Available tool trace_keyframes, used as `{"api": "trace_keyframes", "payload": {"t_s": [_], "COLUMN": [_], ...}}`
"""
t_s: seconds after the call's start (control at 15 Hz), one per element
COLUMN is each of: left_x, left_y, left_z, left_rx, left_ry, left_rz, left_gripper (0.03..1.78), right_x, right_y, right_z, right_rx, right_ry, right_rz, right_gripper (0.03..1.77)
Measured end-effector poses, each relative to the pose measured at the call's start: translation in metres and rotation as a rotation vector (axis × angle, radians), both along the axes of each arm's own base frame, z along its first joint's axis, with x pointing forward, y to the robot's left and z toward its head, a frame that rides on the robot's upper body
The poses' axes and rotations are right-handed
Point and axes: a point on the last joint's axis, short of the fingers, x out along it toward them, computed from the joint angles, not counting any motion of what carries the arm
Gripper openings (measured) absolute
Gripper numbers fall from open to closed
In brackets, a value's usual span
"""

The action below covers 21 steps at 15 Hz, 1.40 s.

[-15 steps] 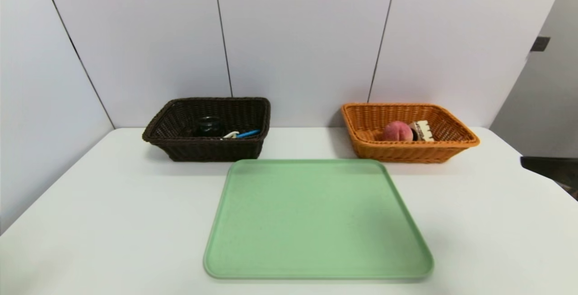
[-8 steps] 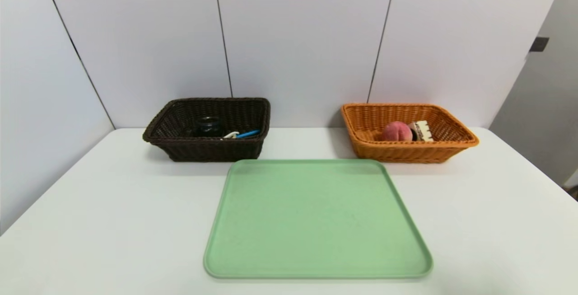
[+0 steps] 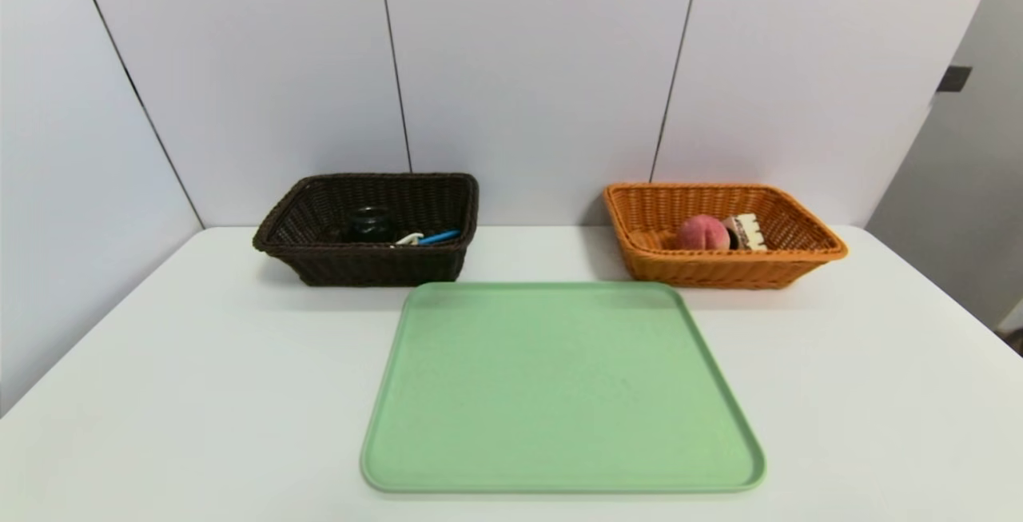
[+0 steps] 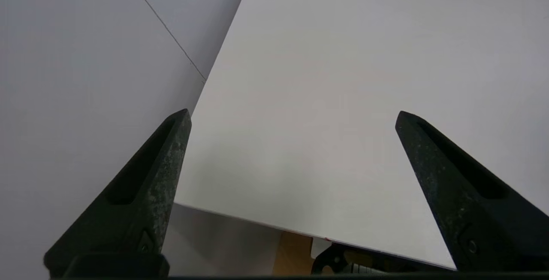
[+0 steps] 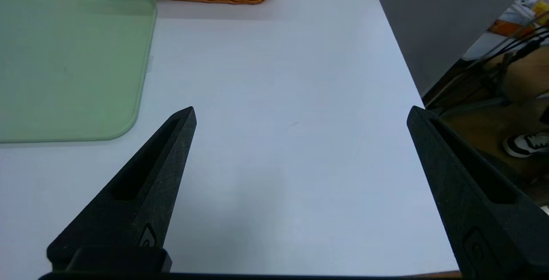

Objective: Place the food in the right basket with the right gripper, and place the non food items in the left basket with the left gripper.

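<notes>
White panelled walls back a white table [image 3: 200, 394], with a green tray [image 3: 559, 394] at its middle near the front edge. Toward the back edge, the dark brown basket [image 3: 320, 262] holds the glass cup [image 3: 368, 223], peeler [image 3: 408, 238] and spoon [image 3: 438, 236]; the light orange basket [image 3: 663, 266] holds the peach [image 3: 704, 233] and cake wedge [image 3: 746, 231]. Over the table's left front corner, the left gripper [image 4: 292, 117] hangs with jaws spread wide, empty. The right gripper [image 5: 300, 112] does likewise by the right edge.
</notes>
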Motion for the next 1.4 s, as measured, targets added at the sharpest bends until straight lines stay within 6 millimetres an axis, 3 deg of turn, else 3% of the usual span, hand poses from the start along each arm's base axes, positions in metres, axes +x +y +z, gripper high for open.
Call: {"api": "trace_keyframes", "payload": {"t_s": [0.2,0.53,1.0,1.4], "left_x": [-0.011,-0.014,0.01,0.029], "left_y": [-0.002,-0.004,-0.005,-0.007], "left_z": [-0.016,-0.051,-0.082,-0.105], "left_rx": [0.017,0.035,0.045,0.041], "left_ry": [-0.03,-0.07,-0.179,-0.228], "left_rz": [-0.004,-0.11,-0.166,-0.242], "left_gripper": [1.69,1.69,1.69,1.69], "right_x": [-0.016,-0.023,0.001,0.001], "right_y": [-0.001,-0.001,0.001,0.003], "right_z": [-0.018,-0.037,-0.06,-0.076], "right_rx": [-0.047,-0.041,-0.043,-0.057], "right_ry": [-0.029,-0.061,-0.195,-0.179], "right_rz": [-0.008,-0.033,-0.036,-0.06], "right_gripper": [1.69,1.69,1.69,1.69]}}
